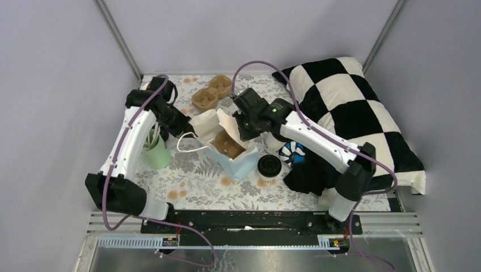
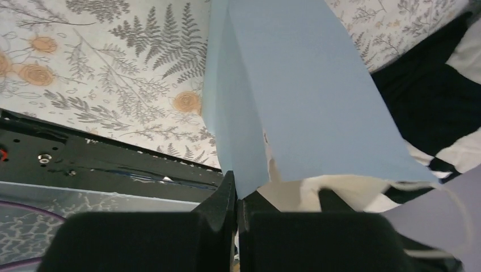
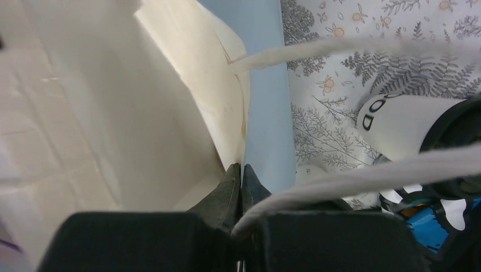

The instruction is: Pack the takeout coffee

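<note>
The blue bag (image 1: 237, 163) stands open in the middle of the table, its cream inside showing and a brown cup carrier (image 1: 228, 145) in it. My left gripper (image 1: 184, 126) is shut on the bag's left wall (image 2: 295, 102), the blue paper pinched between its fingertips (image 2: 237, 191). My right gripper (image 1: 247, 131) is shut on the bag's right rim (image 3: 241, 173), with the cord handle (image 3: 363, 48) lying across it. One takeout coffee cup (image 1: 270, 167) with a black lid stands just right of the bag. A second white cup (image 3: 400, 131) shows beside the bag, partly under my right arm (image 1: 277, 141).
A mint-green cup with white sticks (image 1: 156, 152) stands left of the bag under my left arm. A spare brown carrier (image 1: 211, 92) lies at the back. A black-and-white checked cushion (image 1: 351, 110) fills the right side, with a blue-and-white object (image 1: 294, 152) by it.
</note>
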Motion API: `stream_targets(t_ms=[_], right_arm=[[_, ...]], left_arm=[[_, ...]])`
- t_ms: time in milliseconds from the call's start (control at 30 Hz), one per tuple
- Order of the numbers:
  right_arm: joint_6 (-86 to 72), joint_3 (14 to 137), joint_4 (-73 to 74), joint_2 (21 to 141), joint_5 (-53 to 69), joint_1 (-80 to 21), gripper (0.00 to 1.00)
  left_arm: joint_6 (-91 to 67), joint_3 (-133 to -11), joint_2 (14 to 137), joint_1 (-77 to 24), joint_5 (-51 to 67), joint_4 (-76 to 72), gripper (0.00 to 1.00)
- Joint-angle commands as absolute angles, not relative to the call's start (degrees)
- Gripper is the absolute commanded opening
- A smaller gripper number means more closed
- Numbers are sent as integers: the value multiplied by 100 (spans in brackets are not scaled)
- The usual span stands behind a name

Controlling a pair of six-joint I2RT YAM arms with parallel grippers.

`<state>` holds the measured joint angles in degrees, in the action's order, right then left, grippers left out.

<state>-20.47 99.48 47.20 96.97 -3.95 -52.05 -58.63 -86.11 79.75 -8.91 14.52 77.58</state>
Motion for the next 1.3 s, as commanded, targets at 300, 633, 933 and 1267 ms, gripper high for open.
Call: stream_targets(t_ms=[300, 633, 933, 1267], right_arm=[[-2498, 11292, 4715, 9656, -10, -5052, 0], [-2634, 9781, 4096, 9967, -12, -4691, 0], [-2987, 12044, 4974, 10125, 392, -5203, 0], [-2917, 9539, 4116, 10056, 329, -4631, 0]], left_arm=[[-5911, -10966, 8184, -852, 1203, 8336, 0], [-5949, -9102, 8412, -798, 791, 7844, 0], [-6011, -11518, 8330, -656, 825, 8345, 0], [-5900, -8846, 8290, -619, 209, 7823, 0]])
